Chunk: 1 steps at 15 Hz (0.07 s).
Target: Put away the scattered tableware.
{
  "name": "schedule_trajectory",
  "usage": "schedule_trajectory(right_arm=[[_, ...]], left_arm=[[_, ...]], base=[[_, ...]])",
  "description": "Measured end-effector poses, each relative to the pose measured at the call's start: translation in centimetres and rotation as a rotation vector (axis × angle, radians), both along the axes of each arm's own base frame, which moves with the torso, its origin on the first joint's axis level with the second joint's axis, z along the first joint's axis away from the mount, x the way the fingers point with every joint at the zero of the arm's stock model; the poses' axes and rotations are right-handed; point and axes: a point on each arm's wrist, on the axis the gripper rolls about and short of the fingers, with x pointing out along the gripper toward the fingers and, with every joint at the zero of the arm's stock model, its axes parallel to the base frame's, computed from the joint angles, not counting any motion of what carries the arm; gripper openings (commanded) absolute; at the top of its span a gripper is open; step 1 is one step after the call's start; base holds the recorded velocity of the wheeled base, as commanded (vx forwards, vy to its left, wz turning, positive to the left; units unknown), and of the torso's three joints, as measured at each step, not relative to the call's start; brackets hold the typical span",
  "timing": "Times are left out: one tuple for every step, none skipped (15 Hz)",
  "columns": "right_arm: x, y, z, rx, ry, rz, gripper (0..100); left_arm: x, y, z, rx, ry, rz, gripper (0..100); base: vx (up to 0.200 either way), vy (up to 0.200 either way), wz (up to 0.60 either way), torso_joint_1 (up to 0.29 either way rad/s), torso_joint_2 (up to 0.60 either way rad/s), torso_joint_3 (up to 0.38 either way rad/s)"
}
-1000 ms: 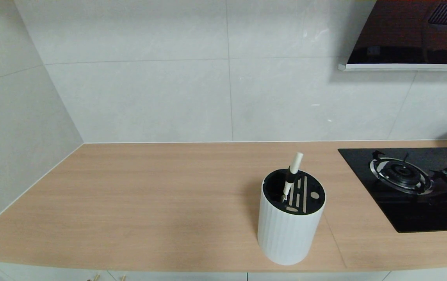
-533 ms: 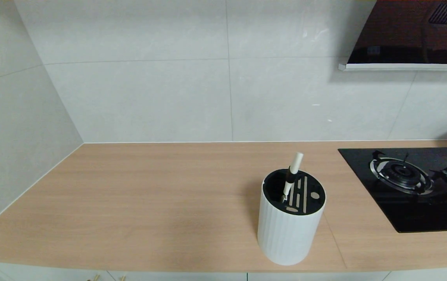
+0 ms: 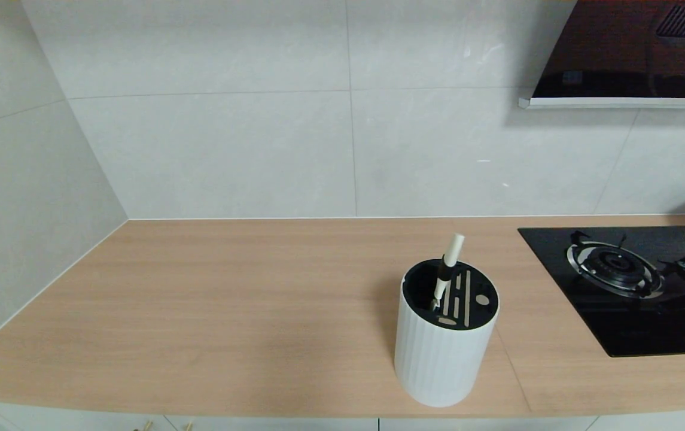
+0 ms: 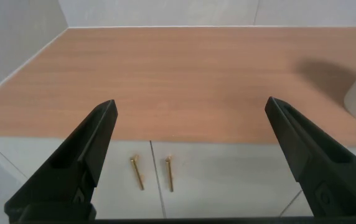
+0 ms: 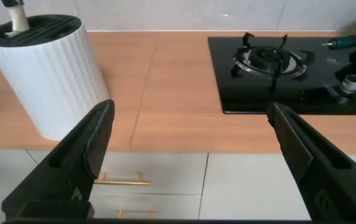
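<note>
The holder (image 3: 445,353), a white ribbed cylinder with a slotted black top, is standing on the tabletop (image 3: 228,299) near its front edge, just left of the stove (image 3: 629,293). One utensil (image 3: 448,263) with a white handle is sitting in the holder's open compartment, leaning toward the wall with the handle projecting above the rim. The left hand (image 4: 190,102) is hovering in front of the counter, just above the height of the tabletop edge, with its jaws spread wide and gripping nothing. The right hand (image 5: 190,104) is hovering likewise, open and empty, facing the holder and the stove. Since the utensil is already sitting in the holder, the storing step is judged to be complete or nearly so. The next move is calling for a check of the tabletop for further pieces. Any new reach is requiring a height above the tabletop edge and a path avoiding the holder, which could tip if struck.
</note>
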Motion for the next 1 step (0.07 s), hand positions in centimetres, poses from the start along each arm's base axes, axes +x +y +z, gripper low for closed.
schedule_trajectory(right_arm=[[0.0,0.0,-0.01,0.0,0.001,0.0,100]], left_arm=[[0.0,0.0,0.0,0.0,0.0,0.0,100]], base=[[0.0,0.0,0.0,0.0,0.0,0.0]])
